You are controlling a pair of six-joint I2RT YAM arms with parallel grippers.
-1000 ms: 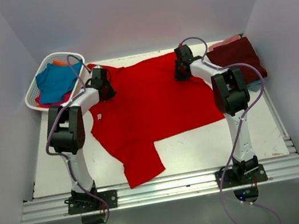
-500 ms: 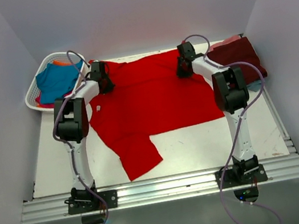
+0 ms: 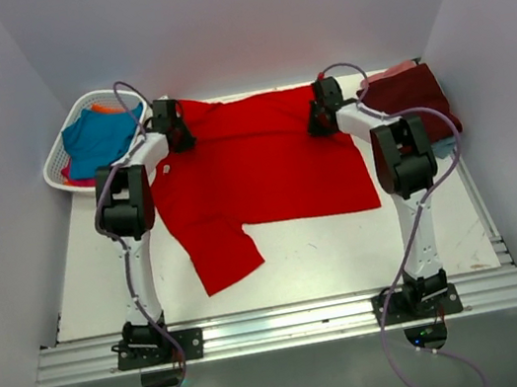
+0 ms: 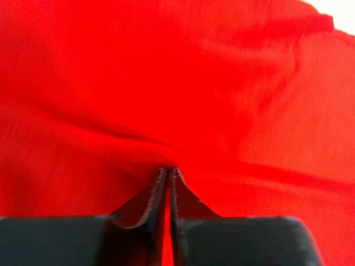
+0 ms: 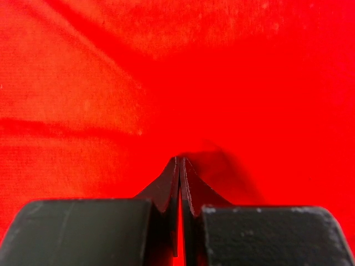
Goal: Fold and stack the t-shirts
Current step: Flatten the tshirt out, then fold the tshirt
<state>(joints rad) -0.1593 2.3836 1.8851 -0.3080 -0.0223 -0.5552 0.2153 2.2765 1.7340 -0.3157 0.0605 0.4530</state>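
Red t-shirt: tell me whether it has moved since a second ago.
Yes. The red t-shirt has slid farther from the aluminium rail, toward the far side of the view.

The red t-shirt (image 4: 177, 83) fills both wrist views and runs off every edge. The bottom edge cuts off the left gripper (image 4: 168, 174) and right gripper (image 5: 180, 162). In the basket (image 3: 56, 171), the orange t-shirt (image 3: 103, 109) and pink t-shirt (image 3: 76, 179) lie mostly buried under the teal t-shirt (image 3: 94, 142). The pale blue t-shirt (image 3: 446, 148) barely shows beneath the maroon t-shirt (image 3: 406, 92).
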